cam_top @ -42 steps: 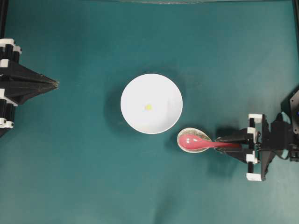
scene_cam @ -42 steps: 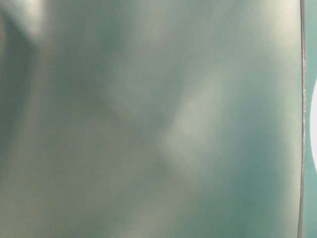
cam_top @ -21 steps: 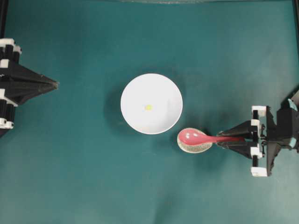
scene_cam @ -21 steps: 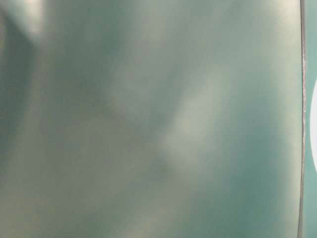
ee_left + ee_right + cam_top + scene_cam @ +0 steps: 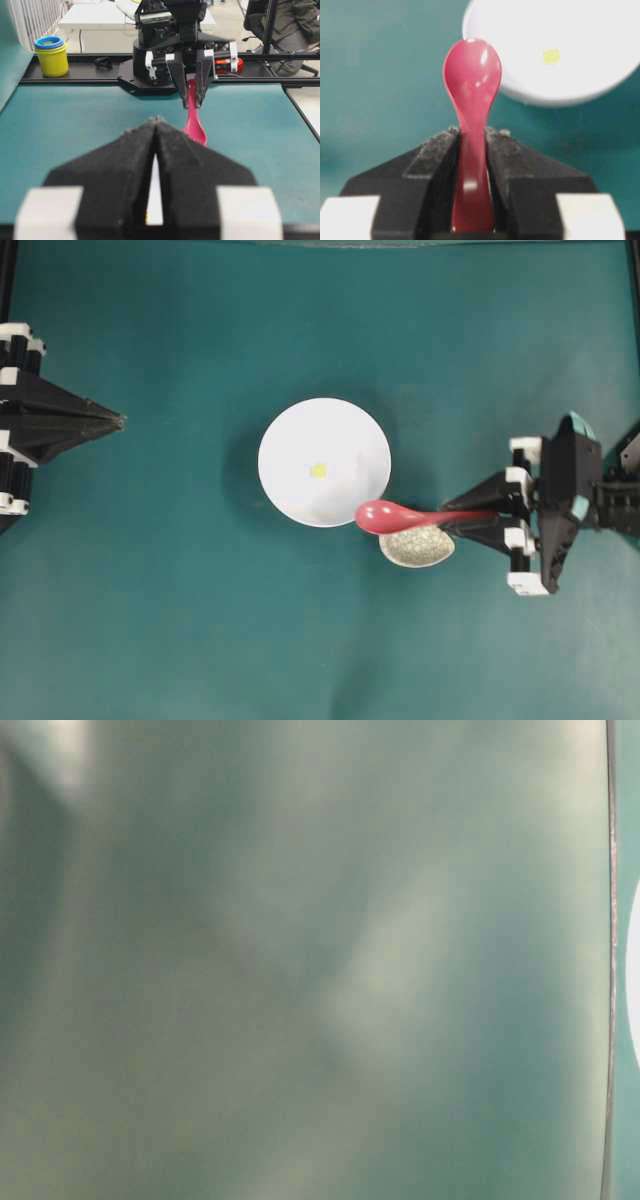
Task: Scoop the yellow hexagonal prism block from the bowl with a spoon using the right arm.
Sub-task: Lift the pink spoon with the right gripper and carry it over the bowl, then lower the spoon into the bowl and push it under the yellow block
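Speckled dish [image 5: 417,544] only overhead; table-level view perhaps just blur.

A tiny bright yellow hexagonal block [image 5: 318,470] lies near the middle of the large round white bowl [image 5: 290,435] on the teal table. The glossy pink-red soup spoon [image 5: 385,517] is lifted, roughly level — its oval head at the bowl's lower right rim, handle clamped in the black right gripper [image 5: 480,516].

Overhead looks straight down; wrist cams face each other, sharing bowl [image 5: 324,462]; table-level blurred.
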`<state>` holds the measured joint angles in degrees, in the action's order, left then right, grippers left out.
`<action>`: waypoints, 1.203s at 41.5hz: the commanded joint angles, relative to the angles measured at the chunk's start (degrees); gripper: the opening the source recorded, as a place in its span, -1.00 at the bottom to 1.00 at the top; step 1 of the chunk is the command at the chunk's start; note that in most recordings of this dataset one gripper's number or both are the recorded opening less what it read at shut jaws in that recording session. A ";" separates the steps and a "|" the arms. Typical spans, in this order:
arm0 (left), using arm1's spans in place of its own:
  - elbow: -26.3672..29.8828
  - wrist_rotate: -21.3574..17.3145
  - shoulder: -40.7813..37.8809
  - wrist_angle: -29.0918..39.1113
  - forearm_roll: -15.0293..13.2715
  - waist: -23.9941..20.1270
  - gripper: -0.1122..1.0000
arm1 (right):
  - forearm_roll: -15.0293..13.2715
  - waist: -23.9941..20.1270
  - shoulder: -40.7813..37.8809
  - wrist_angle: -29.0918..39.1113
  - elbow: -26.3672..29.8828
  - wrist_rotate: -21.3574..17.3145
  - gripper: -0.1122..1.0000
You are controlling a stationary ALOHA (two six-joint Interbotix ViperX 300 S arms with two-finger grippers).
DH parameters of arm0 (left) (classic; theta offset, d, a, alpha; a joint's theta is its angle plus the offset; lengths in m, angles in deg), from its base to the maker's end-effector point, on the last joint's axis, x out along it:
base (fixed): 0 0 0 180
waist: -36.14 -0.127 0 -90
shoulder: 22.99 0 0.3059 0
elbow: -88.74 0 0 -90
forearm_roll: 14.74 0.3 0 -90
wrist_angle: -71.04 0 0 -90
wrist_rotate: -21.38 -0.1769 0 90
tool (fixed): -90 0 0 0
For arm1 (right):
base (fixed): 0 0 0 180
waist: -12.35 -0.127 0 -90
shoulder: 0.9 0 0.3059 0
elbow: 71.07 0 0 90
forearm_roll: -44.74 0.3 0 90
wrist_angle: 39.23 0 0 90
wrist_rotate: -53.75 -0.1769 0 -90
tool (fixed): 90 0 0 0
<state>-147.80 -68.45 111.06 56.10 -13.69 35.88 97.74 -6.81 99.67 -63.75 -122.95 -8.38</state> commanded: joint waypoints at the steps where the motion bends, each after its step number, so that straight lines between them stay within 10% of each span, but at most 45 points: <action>1: 1.23 0.35 -0.35 -0.26 0.18 -0.79 -0.80 | -0.18 3.96 2.37 7.12 3.43 1.85 -0.37; 13: 1.14 0.44 -0.44 0.44 0.09 -1.32 -0.80 | -2.11 18.54 3.16 28.30 10.72 3.25 -0.37; 22: 1.23 0.35 -0.35 2.11 0.09 -2.02 -0.80 | -8.61 26.46 0.88 39.73 15.47 3.16 -0.37; 50: 1.14 0.18 -0.53 2.81 0.18 -2.29 -0.80 | -25.66 28.83 -12.04 51.33 27.60 -2.64 -0.37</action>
<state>-147.80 -68.18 111.06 59.26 -13.69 33.77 74.09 21.75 87.54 -12.51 -97.28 -9.70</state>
